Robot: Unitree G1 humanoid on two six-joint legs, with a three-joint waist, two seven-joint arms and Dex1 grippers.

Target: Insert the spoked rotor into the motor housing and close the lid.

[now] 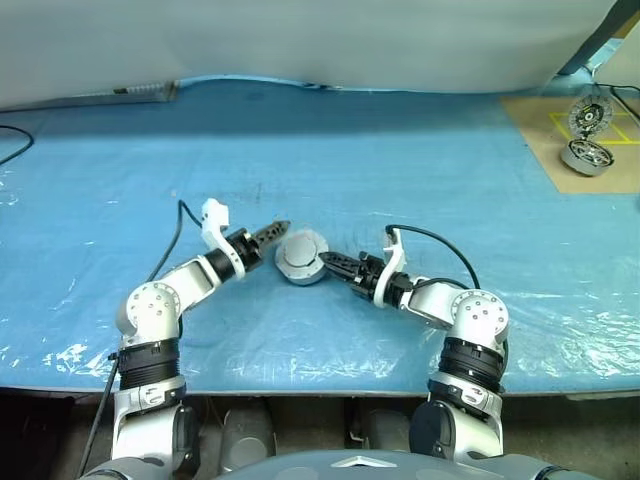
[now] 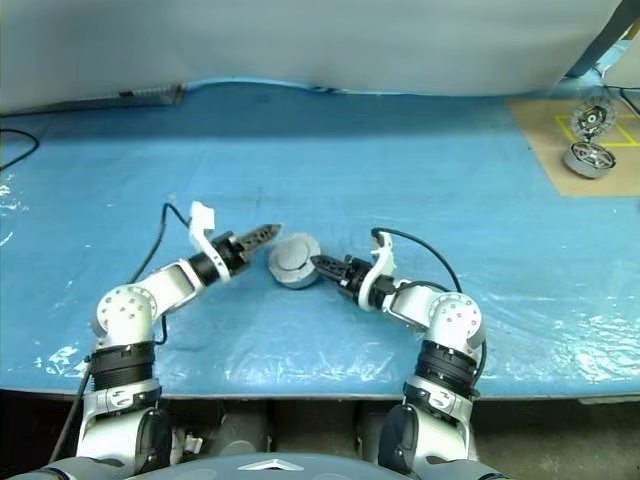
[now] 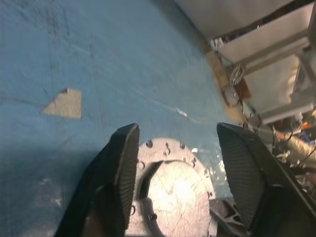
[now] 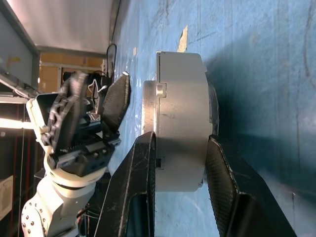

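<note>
1. Left eye view showed the motor housing (image 1: 301, 257), a squat grey-silver round body, held tilted just above the blue-covered counter (image 1: 400, 160) near its front middle. The right gripper (image 1: 333, 263) reached in from the right, its jaws clamped on the housing's edge. The left gripper (image 1: 272, 233) pointed at the housing from the left, its tips just beside the rim. Far back on the right, on a brown board (image 1: 530, 120), lay a silver spoked wheel (image 1: 587, 155) with a second round part (image 1: 588, 117) behind it.

2. Right eye view gave the same layout: housing (image 2: 295, 260) between the two grippers, right gripper (image 2: 322, 265) on it, left gripper (image 2: 262, 235) close alongside. A black cable (image 2: 15, 145) lay at the counter's far left.

3. Left wrist view looked along the left fingers (image 3: 121, 168), which stood spread apart with nothing pinched between them. The housing's flat silver face (image 3: 173, 192), ringed with small holes, lay beyond the gap. A pale patch (image 3: 64, 103) showed on the blue cover.

4. Right wrist view showed the right fingers (image 4: 143, 182) pressed on both flat faces of the housing (image 4: 180, 123), seen edge-on. The left gripper (image 4: 116, 98) stood just beyond it, jaws apart.
</note>
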